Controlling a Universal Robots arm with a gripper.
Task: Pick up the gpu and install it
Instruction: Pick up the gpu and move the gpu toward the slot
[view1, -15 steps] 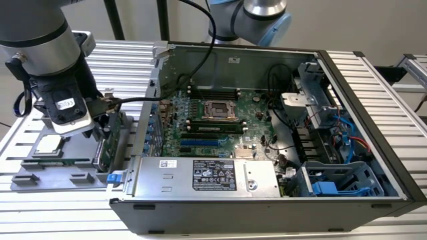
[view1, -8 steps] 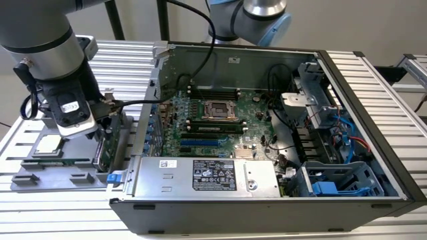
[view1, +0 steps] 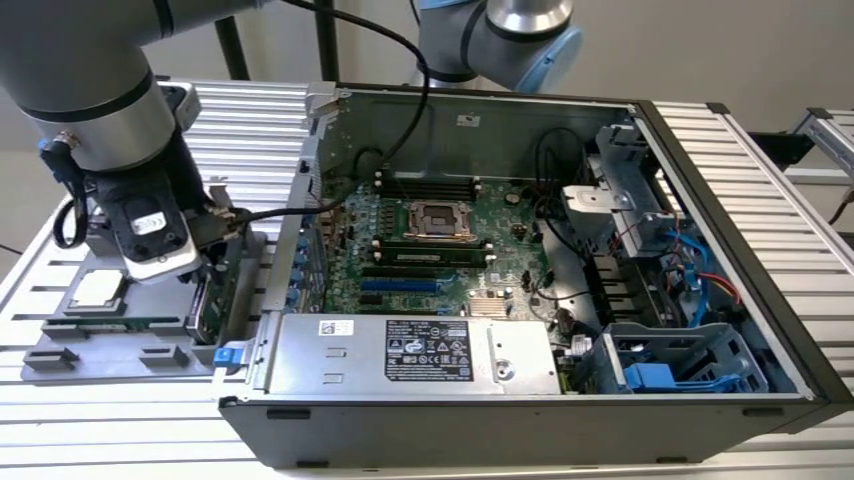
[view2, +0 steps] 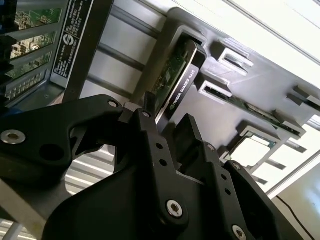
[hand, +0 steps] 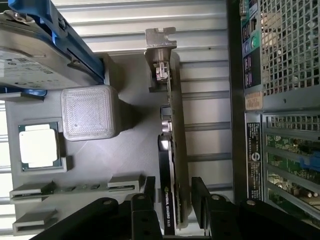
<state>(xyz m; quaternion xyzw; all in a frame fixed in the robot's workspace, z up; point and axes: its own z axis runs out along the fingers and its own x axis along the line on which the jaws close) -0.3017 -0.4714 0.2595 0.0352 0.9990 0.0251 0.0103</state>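
The gpu (hand: 171, 145) stands on its edge in a slot of the grey tray (hand: 125, 165), black shroud on one face, green board on the other, silver bracket at one end. In the exterior view the gpu (view1: 210, 298) is just outside the computer case's side wall, on the exterior view's left. My gripper (hand: 172, 184) is lowered over the card, open. One black finger sits on each side, with a narrow gap to the card on either face. The second wrist view shows the same straddle: gripper (view2: 167, 117) around the gpu (view2: 182, 75).
The tray also holds a hard drive in a blue frame (hand: 35, 45), a processor (hand: 39, 145), memory sticks (hand: 75, 189) and a grey block (hand: 90, 112). The open computer case (view1: 721, 230) lies alongside, with motherboard (view1: 427, 240) and power supply (view1: 414, 350) exposed.
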